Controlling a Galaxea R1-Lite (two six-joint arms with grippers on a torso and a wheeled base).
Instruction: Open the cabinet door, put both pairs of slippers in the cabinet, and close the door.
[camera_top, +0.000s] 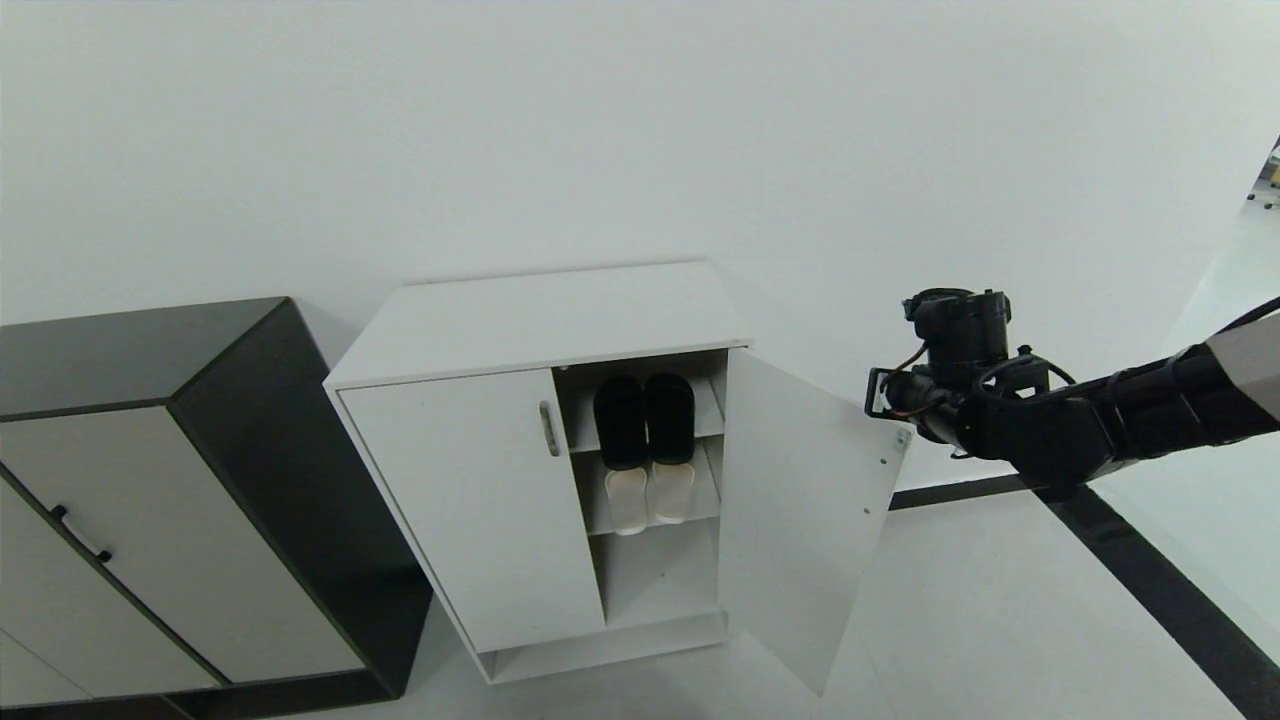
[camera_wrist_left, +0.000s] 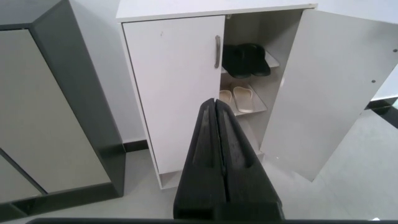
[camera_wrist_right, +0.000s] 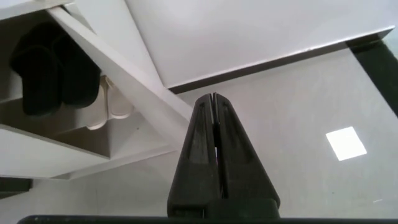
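Both pairs sit inside the white two-door wooden cabinet (camera_top: 540, 320): black foam slippers (camera_top: 645, 418) on the top shelf, white slippers (camera_top: 650, 495) at 6 o'clock from them. The right door (camera_top: 800, 500) hangs wide open. The right fingers (camera_wrist_right: 202, 130), pressed together and empty, are just beside the door's edge at 3 o'clock. A glancing push could slide off the door (or the overhanging white slippers might block it). The left fingers (camera_wrist_left: 205, 130) are likewise closed and empty.
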